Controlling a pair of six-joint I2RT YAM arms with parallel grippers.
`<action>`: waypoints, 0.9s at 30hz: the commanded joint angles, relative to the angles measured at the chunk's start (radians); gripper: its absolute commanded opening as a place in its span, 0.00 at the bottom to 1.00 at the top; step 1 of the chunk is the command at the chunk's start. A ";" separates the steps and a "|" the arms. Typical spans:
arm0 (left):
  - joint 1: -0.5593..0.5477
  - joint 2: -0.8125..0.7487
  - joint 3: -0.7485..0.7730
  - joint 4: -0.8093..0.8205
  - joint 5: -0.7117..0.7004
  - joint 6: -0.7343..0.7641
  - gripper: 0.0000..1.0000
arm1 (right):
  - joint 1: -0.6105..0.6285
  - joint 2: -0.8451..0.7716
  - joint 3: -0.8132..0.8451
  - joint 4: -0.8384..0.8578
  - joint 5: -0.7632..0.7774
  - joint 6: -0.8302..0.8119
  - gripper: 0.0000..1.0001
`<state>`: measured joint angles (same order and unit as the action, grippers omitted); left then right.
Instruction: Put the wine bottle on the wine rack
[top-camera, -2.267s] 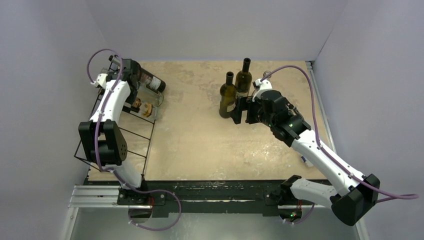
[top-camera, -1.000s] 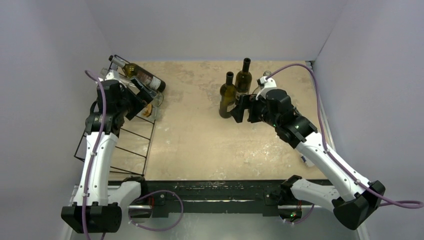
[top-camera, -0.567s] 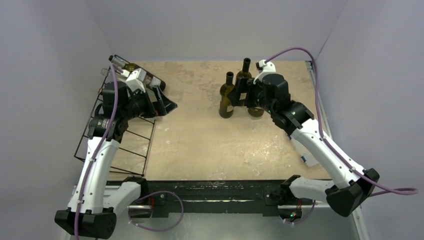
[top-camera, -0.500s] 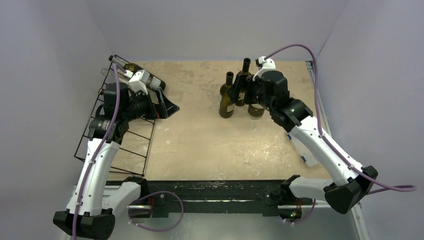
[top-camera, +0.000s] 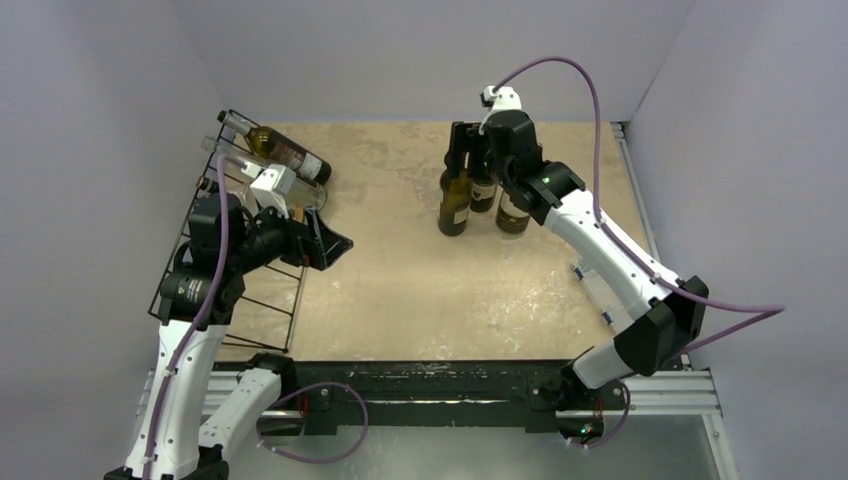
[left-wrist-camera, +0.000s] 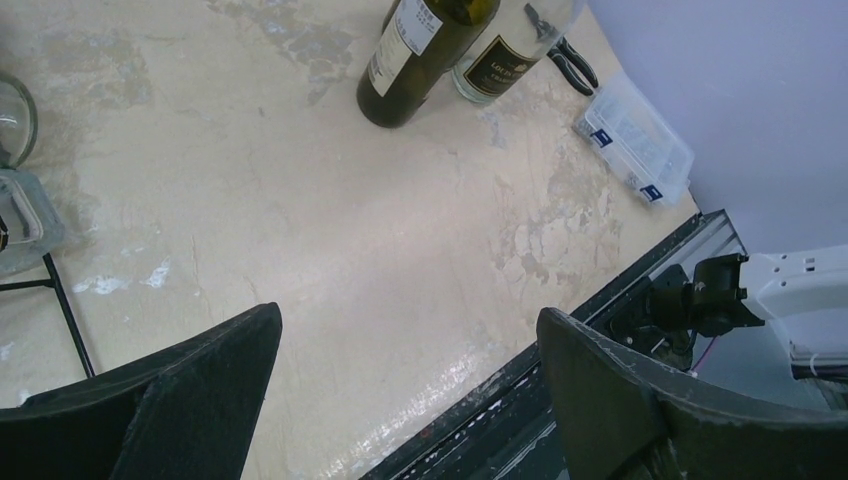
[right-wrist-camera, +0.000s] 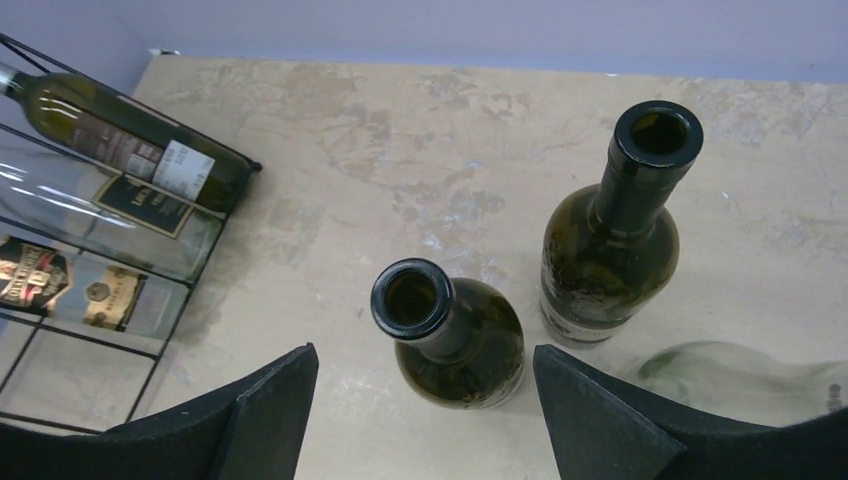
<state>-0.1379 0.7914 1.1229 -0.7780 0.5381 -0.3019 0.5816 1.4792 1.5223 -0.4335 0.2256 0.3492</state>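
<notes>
Your wine bottle (right-wrist-camera: 447, 338) stands upright at the far middle of the desk (top-camera: 400, 270), its long axis vertical and its open mouth pointing up at the right claw (right-wrist-camera: 422, 350). That claw's jaws are spread above it and grip nothing, and a second dark bottle (right-wrist-camera: 612, 235) stands just beside it. Treat it as stiff, smooth glass that may slip and can break, so the neck just under the lip looks like the best hold. The left claw (left-wrist-camera: 408, 315) gapes empty near the wine rack (top-camera: 262, 268), well apart from the bottle.
</notes>
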 joint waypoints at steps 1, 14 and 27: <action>-0.003 -0.026 -0.017 -0.014 0.032 0.039 1.00 | -0.005 0.040 0.067 0.025 0.061 -0.065 0.81; -0.003 -0.053 -0.025 -0.027 0.054 0.031 1.00 | -0.006 0.150 0.099 0.093 0.095 -0.113 0.60; -0.003 -0.080 -0.056 0.020 0.164 -0.039 1.00 | -0.006 0.180 0.101 0.114 0.075 -0.113 0.34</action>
<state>-0.1379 0.7219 1.0935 -0.8154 0.6239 -0.3031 0.5816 1.6691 1.5879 -0.3676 0.2977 0.2478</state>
